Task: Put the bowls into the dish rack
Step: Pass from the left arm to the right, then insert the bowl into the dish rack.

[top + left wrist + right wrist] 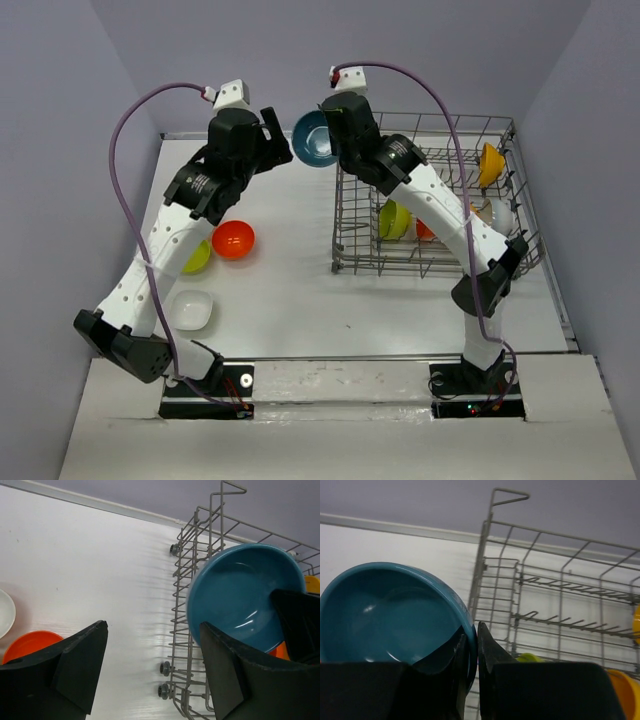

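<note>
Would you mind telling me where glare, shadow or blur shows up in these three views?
Top external: soft, even light, no hard shadows, nothing blown out. Left wrist: the table is bright with a streaky sheen, and there are small glints on the blue bowl. Right wrist: the right gripper, close to the lens, is black and featureless; the rack is blurred.

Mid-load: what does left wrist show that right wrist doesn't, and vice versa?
Left wrist only: the red-orange bowl and white bowl on the table, past the open left hand. Right wrist only: a lime green bowl inside the dish rack. Both: the blue bowl, its rim gripped by the right hand, beside the rack's corner post.
</note>
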Motion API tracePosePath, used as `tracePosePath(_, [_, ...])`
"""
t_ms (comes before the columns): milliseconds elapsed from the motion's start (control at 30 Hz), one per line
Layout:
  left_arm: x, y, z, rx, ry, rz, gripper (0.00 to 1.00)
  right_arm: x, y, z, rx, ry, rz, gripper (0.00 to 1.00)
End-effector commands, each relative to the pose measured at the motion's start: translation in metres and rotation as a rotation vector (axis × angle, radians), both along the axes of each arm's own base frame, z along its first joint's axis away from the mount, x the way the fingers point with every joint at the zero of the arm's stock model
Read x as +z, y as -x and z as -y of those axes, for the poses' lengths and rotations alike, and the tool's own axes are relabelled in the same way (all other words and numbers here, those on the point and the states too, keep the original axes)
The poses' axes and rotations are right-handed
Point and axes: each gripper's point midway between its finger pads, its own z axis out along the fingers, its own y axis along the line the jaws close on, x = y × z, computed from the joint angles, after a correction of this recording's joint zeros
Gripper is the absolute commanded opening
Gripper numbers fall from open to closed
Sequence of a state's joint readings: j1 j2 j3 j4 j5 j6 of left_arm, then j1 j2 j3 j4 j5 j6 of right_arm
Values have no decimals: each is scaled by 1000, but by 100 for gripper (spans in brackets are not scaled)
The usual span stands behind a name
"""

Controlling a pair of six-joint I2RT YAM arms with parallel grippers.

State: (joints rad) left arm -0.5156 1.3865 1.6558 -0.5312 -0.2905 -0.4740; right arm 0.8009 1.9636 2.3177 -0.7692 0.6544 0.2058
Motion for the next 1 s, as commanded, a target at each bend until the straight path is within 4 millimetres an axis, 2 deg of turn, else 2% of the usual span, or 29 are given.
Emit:
tracePosePath(0, [65,26,-22,17,39,181,84,58,1,73,-265,107,197,1])
tracePosePath(33, [68,31,-27,22,38,196,86,61,-6,109,-377,191,202,1])
tracePosePath(67, [78,43,-34,23,48,229,86,61,-11,128,-433,217,202,1])
tracePosePath(100, [72,47,-37,22,33,226,87,57,-13,150,-504,256,191,1])
tracePosePath(133, [77,58,-43,12,43,248,88,62,-21,185,-591,279,206,1])
tracePosePath(167, [74,62,-44,6,41,247,88,60,-22,205,-644,306,205,1])
tracePosePath(200, [60,64,-44,-4,25,223,88,59,-22,223,-695,339,203,1])
tracePosePath(233, [55,69,-42,-26,25,219,88,64,-15,245,-763,359,210,1])
tracePosePath(267, [44,75,-45,-34,22,212,89,55,-19,269,-823,422,207,1])
tracePosePath(300, [38,79,-42,-59,28,207,89,56,-12,286,-882,445,205,1])
tracePosePath(367, [29,88,-42,-81,36,207,89,47,-12,304,-936,510,191,1])
tracePosePath(400, [11,87,-39,-99,23,179,89,43,-10,319,-970,544,169,1])
tracePosePath(467, [-1,90,-40,-104,16,170,89,31,-15,329,-1003,568,149,1])
tracePosePath(500, [-16,88,-40,-103,5,145,90,27,-16,338,-1028,583,141,1])
tracePosePath(600, [-32,89,-40,-111,-5,137,89,13,-24,351,-1077,635,116,1])
tracePosePath(733, [-41,87,-43,-113,-33,135,90,0,-35,358,-1095,738,77,1])
tracePosePath(767, [-43,86,-43,-114,-37,134,90,2,-36,358,-1122,699,121,1])
tracePosePath(800, [-46,85,-42,-118,-43,131,90,-9,-43,357,-1119,726,107,1])
tracePosePath(967, [-56,86,-37,-141,-19,132,91,-34,-56,353,-1115,793,76,1])
